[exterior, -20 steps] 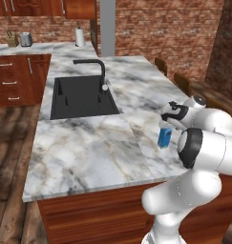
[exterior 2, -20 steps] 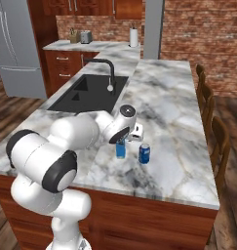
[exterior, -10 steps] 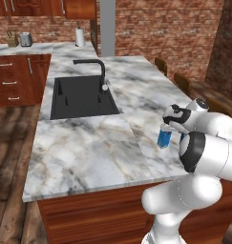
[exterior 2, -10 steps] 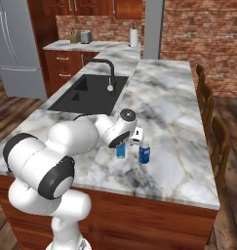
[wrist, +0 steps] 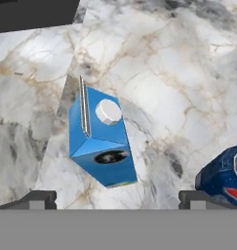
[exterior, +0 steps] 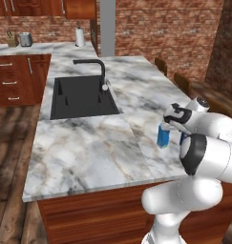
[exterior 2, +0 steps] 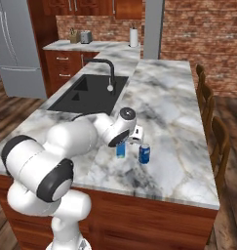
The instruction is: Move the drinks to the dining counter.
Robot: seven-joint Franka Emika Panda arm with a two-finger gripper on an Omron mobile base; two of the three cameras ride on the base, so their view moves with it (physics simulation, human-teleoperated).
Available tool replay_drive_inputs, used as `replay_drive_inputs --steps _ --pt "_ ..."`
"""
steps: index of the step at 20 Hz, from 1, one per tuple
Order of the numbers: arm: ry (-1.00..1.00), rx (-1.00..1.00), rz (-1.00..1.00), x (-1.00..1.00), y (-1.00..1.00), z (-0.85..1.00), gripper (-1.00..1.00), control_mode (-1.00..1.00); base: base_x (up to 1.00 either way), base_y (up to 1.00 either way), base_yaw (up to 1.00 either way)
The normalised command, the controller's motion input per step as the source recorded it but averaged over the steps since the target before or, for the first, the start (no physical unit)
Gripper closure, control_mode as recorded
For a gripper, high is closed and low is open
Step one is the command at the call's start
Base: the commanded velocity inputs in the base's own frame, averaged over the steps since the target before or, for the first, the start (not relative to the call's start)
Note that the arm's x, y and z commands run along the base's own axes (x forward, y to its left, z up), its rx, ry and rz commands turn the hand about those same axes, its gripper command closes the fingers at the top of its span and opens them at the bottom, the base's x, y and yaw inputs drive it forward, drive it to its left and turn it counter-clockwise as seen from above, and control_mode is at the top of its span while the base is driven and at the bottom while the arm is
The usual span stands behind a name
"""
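1. The blue carton (wrist: 101,141) stood upright on the dining counter (exterior: 89,152), its white round cap (wrist: 108,111) on top, near the counter's front edge.
2. In the hand view the carton sat just left of centre, with the blue-and-white can (wrist: 223,177) at about four o'clock from it, close by but apart.
3. The gripper (wrist: 118,199) was wide open, holding nothing; its two dark fingertips (wrist: 38,199) stood far apart at the bottom of the hand view, one on each side of the carton and clear of it.
4. In the right base view the gripper (exterior 2: 126,142) hung just above the carton (exterior 2: 121,150), and the can (exterior 2: 145,154) stood upright at three o'clock from the carton, a small gap between them.
5. In the left base view the carton (exterior: 163,135) stood at about seven o'clock from the hand, with the white arm partly covering what lay at its right.
6. The black sink (exterior: 81,96) lay well apart from both drinks, at about ten o'clock from the carton in the left base view, with the black faucet (exterior: 94,69) arching at its right rim.
7. Wooden chairs (exterior 2: 218,141) stood along the counter's right side in the right base view.
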Motion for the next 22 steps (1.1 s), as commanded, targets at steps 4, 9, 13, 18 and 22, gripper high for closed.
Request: replay_drive_inputs --steps 4,9,13,18,22 --pt "-0.08 0.00 0.00 -0.15 0.00 0.41 -1.00 -1.00 0.00 0.00 0.00" --pt "-0.20 0.00 0.02 -0.58 0.00 0.44 -1.00 -1.00 0.00 0.00 0.00" --pt "-0.29 0.00 0.05 -0.85 0.00 0.28 -1.00 -1.00 0.00 0.00 0.00" --pt "-0.29 -0.01 0.09 -0.71 0.12 0.23 -1.00 -1.00 0.00 0.00 0.00" --pt "-0.20 -0.05 0.13 -0.36 0.35 0.05 -1.00 -1.00 0.00 0.00 0.00"
